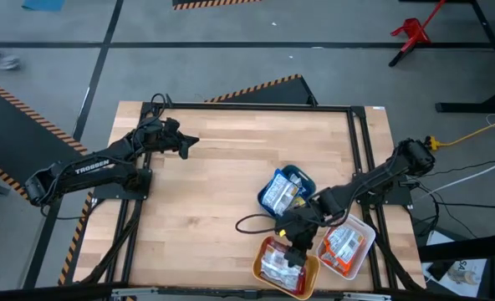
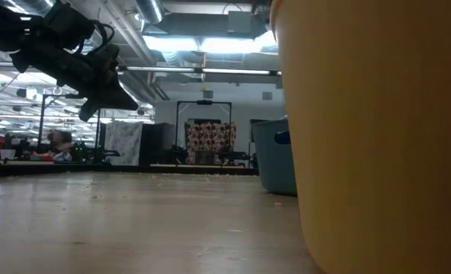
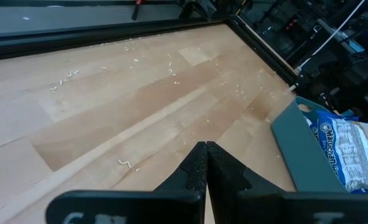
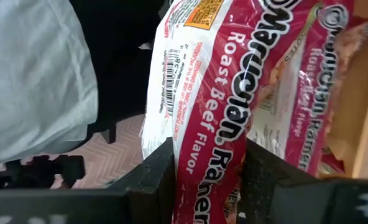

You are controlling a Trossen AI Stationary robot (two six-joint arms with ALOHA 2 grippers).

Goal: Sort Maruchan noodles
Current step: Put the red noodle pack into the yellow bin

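Bright room, soft shadows.
Ceiling lights (image 2: 203, 46) glow white in the low view; the yellow tub (image 2: 370, 137) beside the camera looks blurry.

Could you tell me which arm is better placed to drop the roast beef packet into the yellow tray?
Right: its gripper grips the roast beef packet over the yellow tray; left gripper is far away.

Red packet (image 4: 215, 118) — "Maruchan Ramen, Roast Beef Flavor".
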